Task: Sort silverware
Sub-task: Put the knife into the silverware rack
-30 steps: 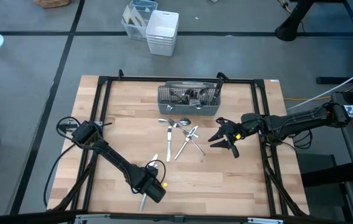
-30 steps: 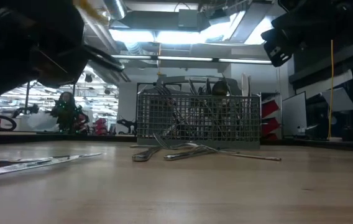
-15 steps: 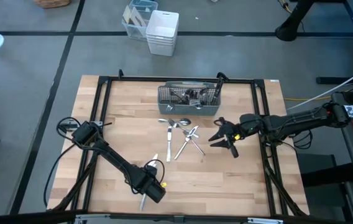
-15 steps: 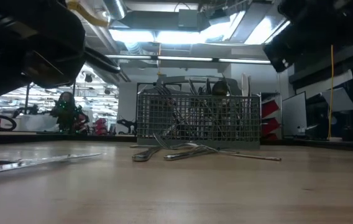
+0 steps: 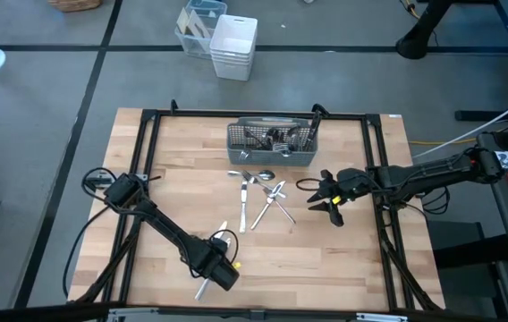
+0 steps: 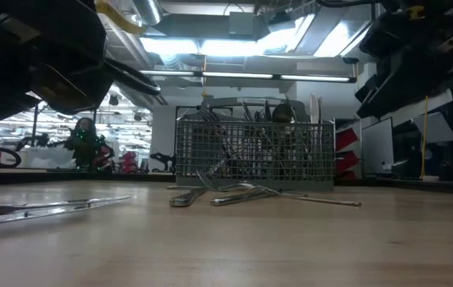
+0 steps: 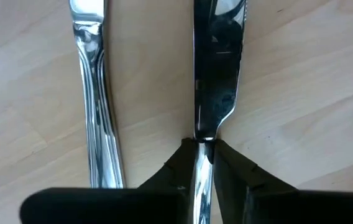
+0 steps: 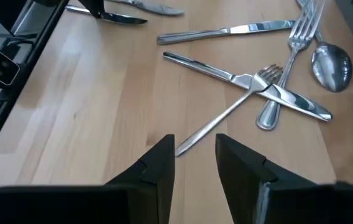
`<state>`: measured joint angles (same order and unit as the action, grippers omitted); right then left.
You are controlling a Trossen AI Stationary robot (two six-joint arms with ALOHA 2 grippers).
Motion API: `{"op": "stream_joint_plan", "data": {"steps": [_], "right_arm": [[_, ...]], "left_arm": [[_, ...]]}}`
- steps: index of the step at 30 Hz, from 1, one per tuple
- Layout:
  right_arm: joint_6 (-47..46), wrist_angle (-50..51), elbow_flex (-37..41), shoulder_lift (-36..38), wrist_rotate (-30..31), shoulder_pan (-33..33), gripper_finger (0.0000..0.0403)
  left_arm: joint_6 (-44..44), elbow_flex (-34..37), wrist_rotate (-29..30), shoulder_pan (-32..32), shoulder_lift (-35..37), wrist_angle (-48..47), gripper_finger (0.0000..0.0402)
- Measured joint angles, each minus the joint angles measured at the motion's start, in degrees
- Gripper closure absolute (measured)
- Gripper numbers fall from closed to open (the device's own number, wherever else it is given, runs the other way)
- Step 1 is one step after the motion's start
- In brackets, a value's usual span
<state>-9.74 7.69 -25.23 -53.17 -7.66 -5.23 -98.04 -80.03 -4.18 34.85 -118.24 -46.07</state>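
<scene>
1. Silverware (image 5: pixel 261 190) is seen scattered on the wooden table (image 5: pixel 343 259), just in front of a grey mesh caddy (image 5: pixel 271 143) set near the table's far edge.
2. Upright forks, spoons and knives are packed inside the caddy (image 6: pixel 254 154), their handles and heads showing above its rim in the low view; which compartment each piece occupies cannot be told.
3. Loose pieces are pictured in the right wrist view: a spoon (image 8: pixel 332 66) lying beside a fork (image 8: pixel 287 68), and a second fork (image 8: pixel 229 118) crossed by a knife (image 8: pixel 245 84).
4. At the table's near edge, a knife (image 7: pixel 217 74) is clamped at its handle between the fingers of the left gripper (image 7: pixel 201 171), with the blade pointing away from the wrist camera.
5. A second piece of cutlery (image 7: pixel 96 99) is shown lying on the wood just beside the gripped knife, parallel to it and apart from the fingers.
6. The right gripper (image 8: pixel 195 162) is held above the table at the right of the loose pile, its fingers parted and nothing between them.
7. Beyond the table, on the grey floor, a white slatted bin (image 5: pixel 234 45) is set against a clear bin (image 5: pixel 197 27); what lies in them cannot be made out.
</scene>
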Motion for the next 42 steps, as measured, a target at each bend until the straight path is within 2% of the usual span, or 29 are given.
{"op": "stream_joint_plan", "data": {"steps": [5,12,18,23,28,33,36,39,42], "right_arm": [[0.0,-0.07,0.0,0.0,0.0,0.0,0.0285],[0.01,-0.14,0.0,0.0,0.39,0.0,0.0285],[0.07,-0.36,0.0,0.02,5.88,0.0,0.0285],[0.09,-1.02,0.0,0.71,15.11,0.0,0.0285],[1.52,-1.02,-0.22,3.91,30.42,0.0,0.0286],[5.31,-0.74,-1.95,8.25,47.8,0.0,0.0286],[7.97,-0.88,-2.85,10.19,55.97,0.0,0.0286],[10.24,-0.77,-3.0,11.61,60.55,0.0,0.0286],[12.03,-0.64,-3.02,11.83,61.16,0.02,0.0286]], "left_arm": [[3.13,0.04,1.13,-0.91,1.71,0.16,0.0375],[7.03,-0.05,8.45,-2.73,6.23,1.01,0.0371],[14.67,-0.09,17.17,-5.77,10.12,4.33,0.0375],[26.88,-0.13,23.88,-10.62,12.19,9.52,0.037],[43.04,-0.15,24.61,-18.59,12.27,18.16,0.0373],[58.91,-0.17,24.12,-27.45,12.29,30.85,0.037],[67.31,-0.2,22.21,-32.61,12.29,39.51,0.0369],[73.57,-0.2,20.07,-37.18,12.29,46.64,0.0372],[78.03,-0.2,19.94,-40.85,12.29,53.65,0.0372]]}}
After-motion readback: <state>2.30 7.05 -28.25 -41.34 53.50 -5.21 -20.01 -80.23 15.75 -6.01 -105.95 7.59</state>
